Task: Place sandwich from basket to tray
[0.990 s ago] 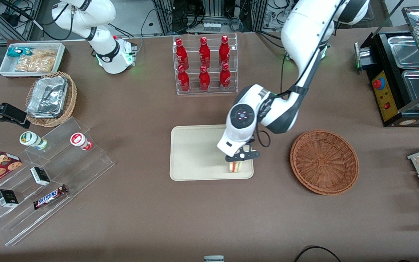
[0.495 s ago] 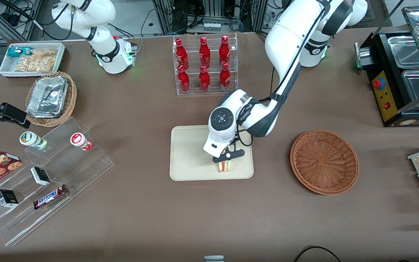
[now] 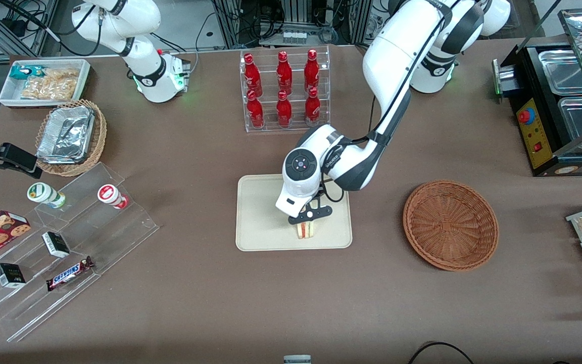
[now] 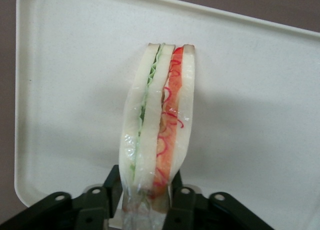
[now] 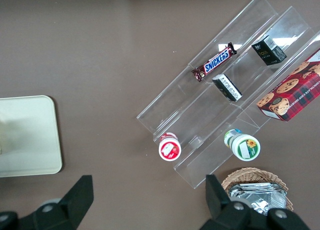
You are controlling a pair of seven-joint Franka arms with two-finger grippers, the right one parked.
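- The gripper (image 3: 307, 222) hangs over the tray (image 3: 260, 222), above the part of the tray nearer the front camera and toward its basket-side half.
- Its fingers (image 4: 112, 182) are clamped on the sandwich (image 4: 157, 125), one on each bread face, pinching the wedge at its wrapped end.
- The sandwich stands on edge with its cut face showing: green filling between one pair of white slices, red and yellow between the next.
- In the front view the sandwich (image 3: 305, 230) shows just under the gripper, within the tray's outline and near the tray's rim closest to the front camera; whether it touches the tray surface cannot be told.
- In the wrist view the tray (image 4: 65, 90) fills the background under the sandwich, with a rounded corner and brown tabletop (image 4: 7, 115) past its rim.
- The basket (image 3: 450, 225) sits on the tabletop (image 3: 291, 303) toward the working arm's end, apart from the tray, with nothing showing in it.
- An acrylic rack of red bottles (image 3: 284, 88) stands farther from the front camera than the tray.
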